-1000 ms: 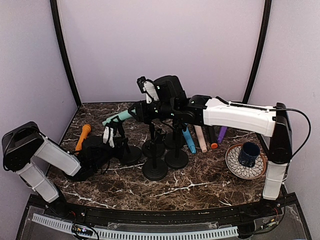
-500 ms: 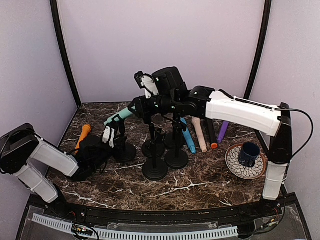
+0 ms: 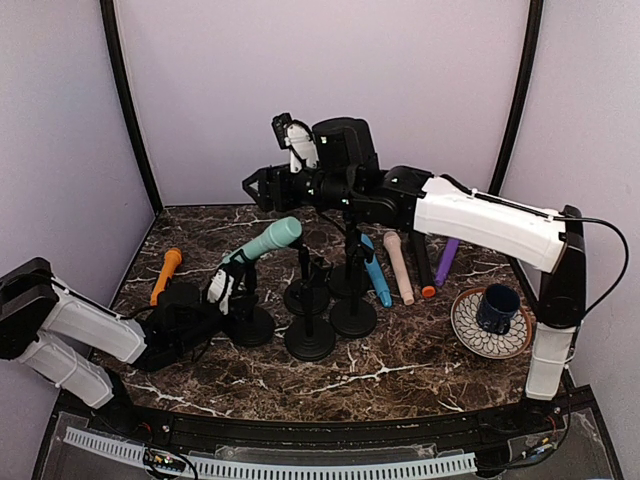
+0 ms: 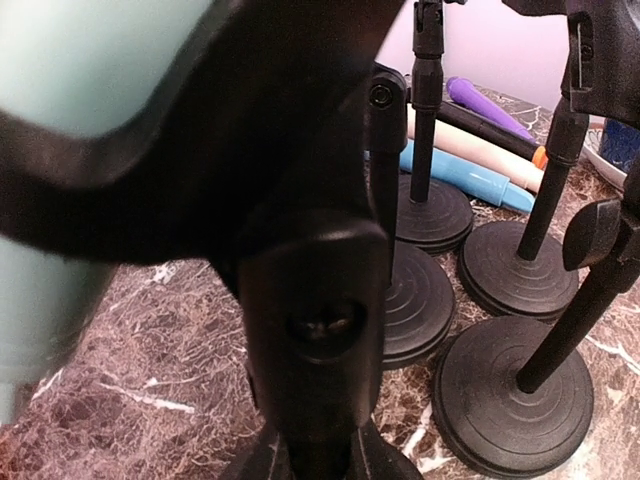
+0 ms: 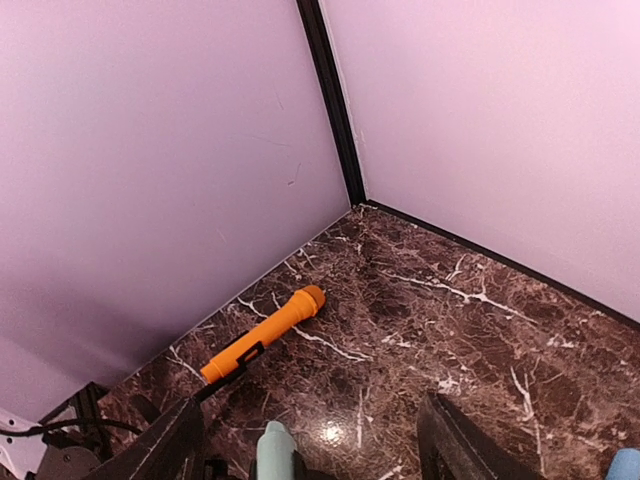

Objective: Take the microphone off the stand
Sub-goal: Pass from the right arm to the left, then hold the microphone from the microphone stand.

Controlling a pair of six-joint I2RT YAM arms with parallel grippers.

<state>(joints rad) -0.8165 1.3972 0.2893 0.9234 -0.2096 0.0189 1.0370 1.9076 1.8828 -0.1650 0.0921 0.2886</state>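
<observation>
A teal microphone [image 3: 265, 241] rests tilted in the clip of a black stand [image 3: 247, 322] at the left of the table. In the left wrist view the microphone [image 4: 90, 60] and the stand's clip [image 4: 300, 250] fill much of the left and upper middle. My left gripper [image 3: 218, 288] is low at the stand's pole and looks shut on it. Its fingertips are hidden in the dark. My right gripper [image 3: 256, 187] hangs open above the microphone, apart from it. In the right wrist view the gripper [image 5: 310, 455] is spread wide, with the microphone's end [image 5: 272, 452] below.
An orange microphone [image 3: 165, 272] lies at the far left. Several empty black stands [image 3: 310, 340] are crowded in the middle. Blue [image 3: 378, 280], beige [image 3: 400, 268], black and purple microphones lie behind them. A plate [image 3: 470, 330] with a dark mug [image 3: 497, 306] sits at the right.
My right gripper has let go of the teal microphone, opened and risen up and left. The microphone stays in the clip, its head now tilted up to the right. The left arm and stand shifted slightly nearer.
</observation>
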